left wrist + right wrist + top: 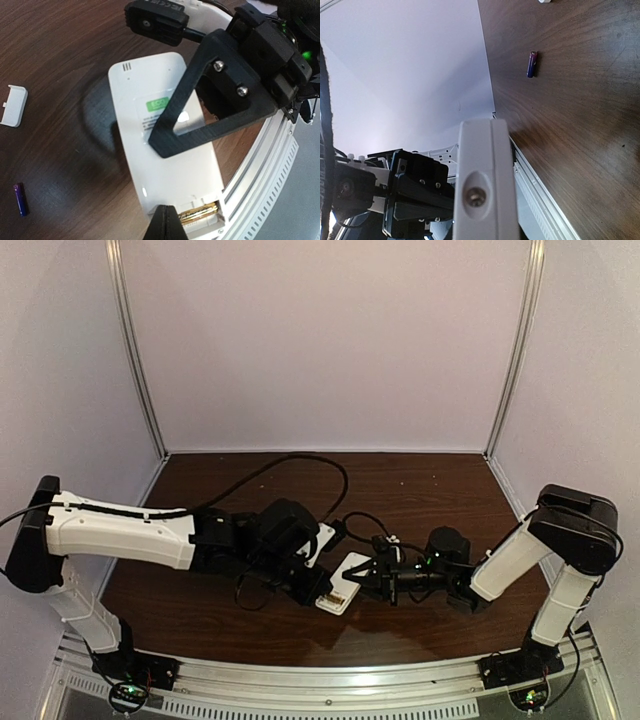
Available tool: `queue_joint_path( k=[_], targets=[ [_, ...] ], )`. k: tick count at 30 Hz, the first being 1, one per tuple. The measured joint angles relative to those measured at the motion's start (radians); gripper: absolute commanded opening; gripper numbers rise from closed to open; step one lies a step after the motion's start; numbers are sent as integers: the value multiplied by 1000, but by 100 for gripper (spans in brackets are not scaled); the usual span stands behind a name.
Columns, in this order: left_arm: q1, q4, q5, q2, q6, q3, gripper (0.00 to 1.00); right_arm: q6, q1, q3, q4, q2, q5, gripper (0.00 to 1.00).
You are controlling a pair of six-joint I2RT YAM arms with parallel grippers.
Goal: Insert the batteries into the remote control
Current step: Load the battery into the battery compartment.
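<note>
While the right hand (362, 578) clenched the small white rectangular remote control (165, 150), back up, a yellowish-gold cylindrical battery (200, 214) sat in its open bay beside the left hand (318, 590), grip unreadable. Dark bluish battery (20, 199) lay apart on the brown wooden surface (60, 60).

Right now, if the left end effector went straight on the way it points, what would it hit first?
Probably the open end of the white rectangular remote control, where the gold cylindrical battery sits; depth unclear.
</note>
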Motion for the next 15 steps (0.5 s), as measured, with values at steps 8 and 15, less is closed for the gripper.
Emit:
queue_joint_path(
  k=[8,15],
  targets=[
    [-34,-50,-51,59,38,66,3,0,-2,0,-26,0,-3,0],
    [-37,-54,-88,43,37,62,22,0,-6,0,-14,0,-2,0]
  ],
)
